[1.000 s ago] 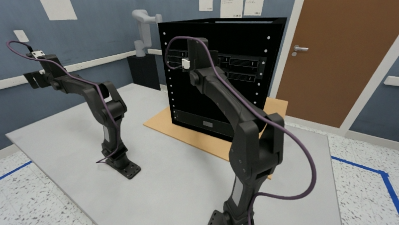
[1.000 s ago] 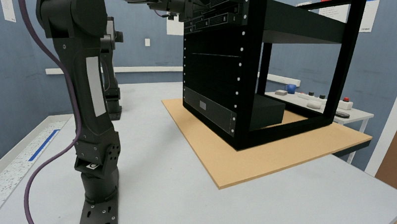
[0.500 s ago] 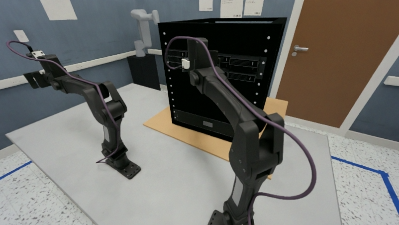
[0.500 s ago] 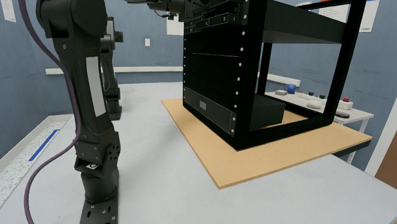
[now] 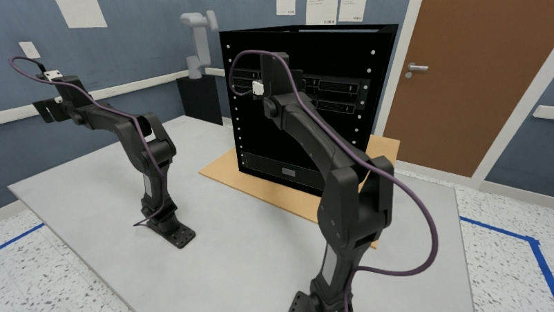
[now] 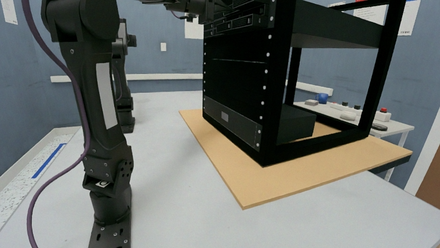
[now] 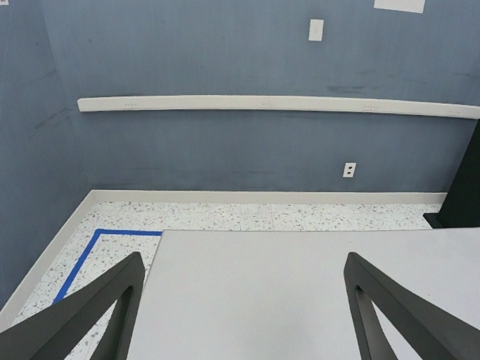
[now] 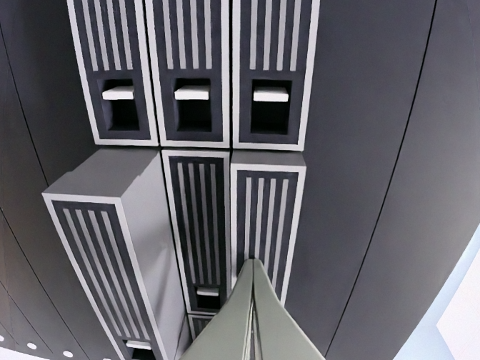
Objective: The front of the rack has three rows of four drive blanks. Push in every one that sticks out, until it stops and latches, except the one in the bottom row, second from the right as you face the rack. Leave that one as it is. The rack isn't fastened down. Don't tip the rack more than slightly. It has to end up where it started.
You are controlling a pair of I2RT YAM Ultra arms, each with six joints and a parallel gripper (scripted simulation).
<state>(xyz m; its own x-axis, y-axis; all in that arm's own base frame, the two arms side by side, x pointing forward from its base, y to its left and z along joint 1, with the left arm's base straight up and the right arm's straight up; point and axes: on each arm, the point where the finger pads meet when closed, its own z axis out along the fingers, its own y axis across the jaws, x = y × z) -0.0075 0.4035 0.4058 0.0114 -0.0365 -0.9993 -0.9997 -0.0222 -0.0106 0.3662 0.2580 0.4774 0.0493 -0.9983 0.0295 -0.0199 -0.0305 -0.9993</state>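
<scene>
- Top view: the rack (image 5: 267,135) (image 6: 278,79) stands upright in the upper middle of the frame, on a tan board (image 5: 253,190) (image 6: 261,184). Drive blanks show in its upper part, partly behind the right gripper (image 5: 296,79) (image 6: 220,9) (image 8: 253,261). The left gripper (image 5: 52,110) (image 7: 243,263) is at the upper left, well apart from the rack.
- Exterior view: the right gripper is at the top edge, near the blanks. From here I cannot tell its fingers. The rack fills the upper middle and right.
- Left wrist view: two fingers stand wide at lower left and lower right, with nothing between them. Behind are the table (image 7: 248,294) and a wall (image 7: 216,151).
- Right wrist view: the fingers are closed together, holding nothing. Their tips are at the face of the middle-right blank (image 8: 267,216), which sticks out a little; contact I cannot tell. The lower-left blank (image 8: 91,251) sticks out much more. Between these two, one blank (image 8: 201,224) sits deeper. Three blanks along the top look level with each other.
</scene>
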